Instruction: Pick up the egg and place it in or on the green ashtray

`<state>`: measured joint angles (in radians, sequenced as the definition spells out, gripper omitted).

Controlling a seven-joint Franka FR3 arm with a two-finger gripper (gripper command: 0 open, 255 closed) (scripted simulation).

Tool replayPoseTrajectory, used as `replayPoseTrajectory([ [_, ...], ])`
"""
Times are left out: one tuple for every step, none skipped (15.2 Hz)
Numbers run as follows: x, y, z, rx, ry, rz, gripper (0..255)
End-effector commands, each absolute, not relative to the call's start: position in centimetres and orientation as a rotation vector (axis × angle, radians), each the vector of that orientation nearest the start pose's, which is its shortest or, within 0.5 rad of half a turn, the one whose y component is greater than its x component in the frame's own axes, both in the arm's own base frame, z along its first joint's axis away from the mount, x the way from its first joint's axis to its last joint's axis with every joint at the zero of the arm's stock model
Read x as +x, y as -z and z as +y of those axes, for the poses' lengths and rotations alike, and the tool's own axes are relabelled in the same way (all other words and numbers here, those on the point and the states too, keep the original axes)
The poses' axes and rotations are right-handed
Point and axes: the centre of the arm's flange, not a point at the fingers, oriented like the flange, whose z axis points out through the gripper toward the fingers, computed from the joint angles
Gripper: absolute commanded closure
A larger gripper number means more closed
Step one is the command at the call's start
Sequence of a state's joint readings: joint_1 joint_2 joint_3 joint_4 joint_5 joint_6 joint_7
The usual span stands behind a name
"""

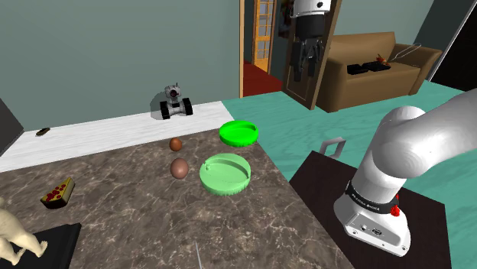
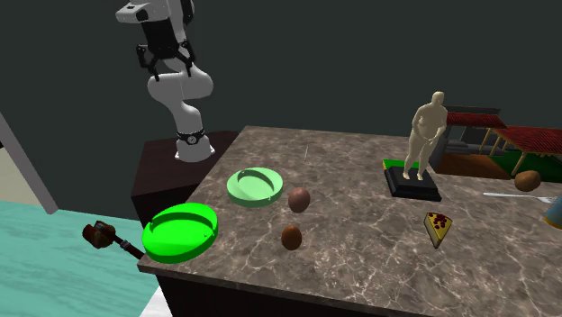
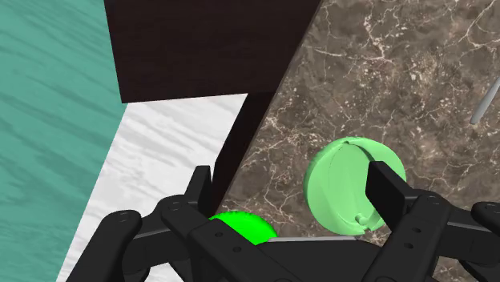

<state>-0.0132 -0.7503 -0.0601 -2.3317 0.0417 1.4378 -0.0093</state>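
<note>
Well apart from the parted jaws, the egg (image 1: 176, 144) rests on the counter (image 1: 115, 229).

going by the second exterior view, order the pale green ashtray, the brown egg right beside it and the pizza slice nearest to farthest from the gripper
1. pale green ashtray, at that view's left, below the gripper.
2. brown egg, just beyond the ashtray, toward the view's right.
3. pizza slice, far over at the right.
</note>
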Motion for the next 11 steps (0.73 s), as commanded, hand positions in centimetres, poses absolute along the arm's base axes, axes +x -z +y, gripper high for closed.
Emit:
replayPoseTrajectory([
  [30.1,-58.0,-2.2,-3.046,-0.216,0.065,0],
  [30.8,-57.3,-1.4,-3.045,-0.219,0.08,0],
  [31.5,-56.7,-0.5,-3.044,-0.222,0.095,0],
  [32.3,-56.0,0.4,-3.043,-0.225,0.11,0],
  [33.0,-55.3,1.2,-3.042,-0.228,0.125,0],
  [33.8,-54.6,2.1,-3.04,-0.231,0.14,0],
  [34.5,-53.9,2.9,-3.039,-0.234,0.155,0],
  [35.3,-53.2,3.7,-3.038,-0.236,0.17,0],
  [36.1,-52.5,4.5,-3.036,-0.239,0.185,0],
  [36.8,-51.8,5.4,-3.034,-0.242,0.2,0],
  [37.6,-51.1,6.2,-3.033,-0.245,0.215,0],
])
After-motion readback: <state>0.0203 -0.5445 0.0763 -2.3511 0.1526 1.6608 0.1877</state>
